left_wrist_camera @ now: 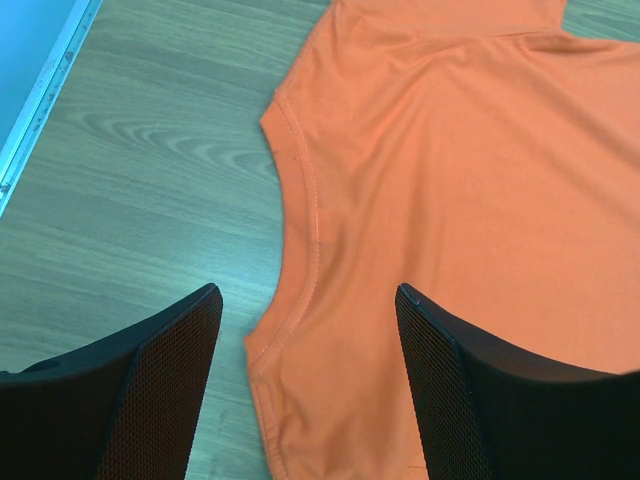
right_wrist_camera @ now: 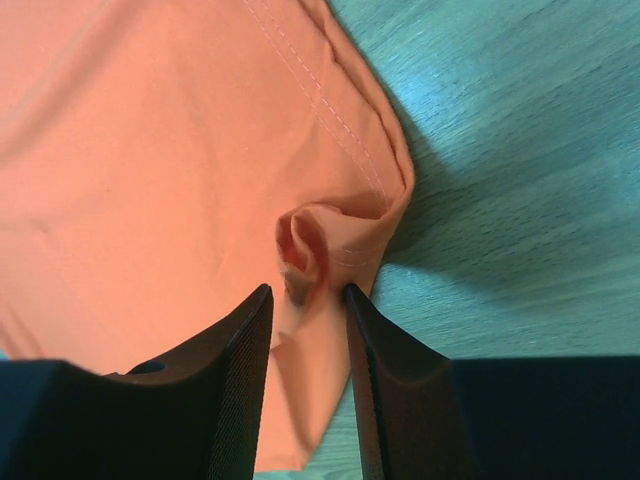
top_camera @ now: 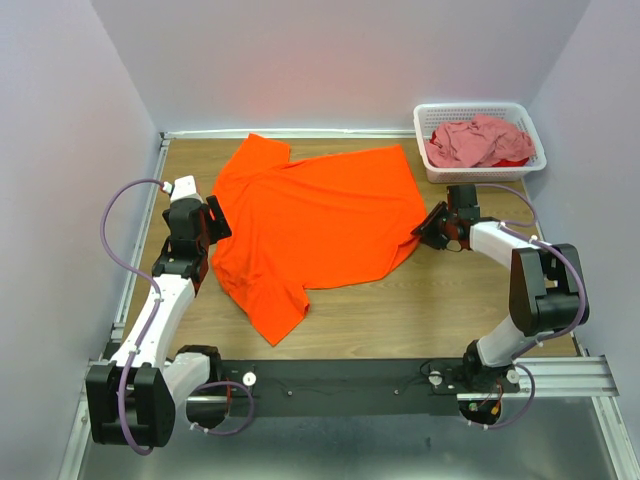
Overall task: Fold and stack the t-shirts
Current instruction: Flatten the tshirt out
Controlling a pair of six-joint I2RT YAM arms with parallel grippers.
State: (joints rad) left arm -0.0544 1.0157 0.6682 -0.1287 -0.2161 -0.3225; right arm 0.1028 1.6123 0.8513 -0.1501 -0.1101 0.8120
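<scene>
Reaching for a bunched hem corner of the orange t-shirt (right_wrist_camera: 150,150), spread flat on the table (top_camera: 400,310), with the right gripper (right_wrist_camera: 306,295), probably to start a fold. Hovering the left gripper (left_wrist_camera: 308,298) wide open over the opposite edge.

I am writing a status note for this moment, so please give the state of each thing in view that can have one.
orange t-shirt: spread flat on the table, not folded.
pink t-shirt: crumpled inside the basket.
basket: upright, holding cloth.
left gripper: open, over the orange t-shirt's edge.
right gripper: part open, at the orange t-shirt's corner.
</scene>
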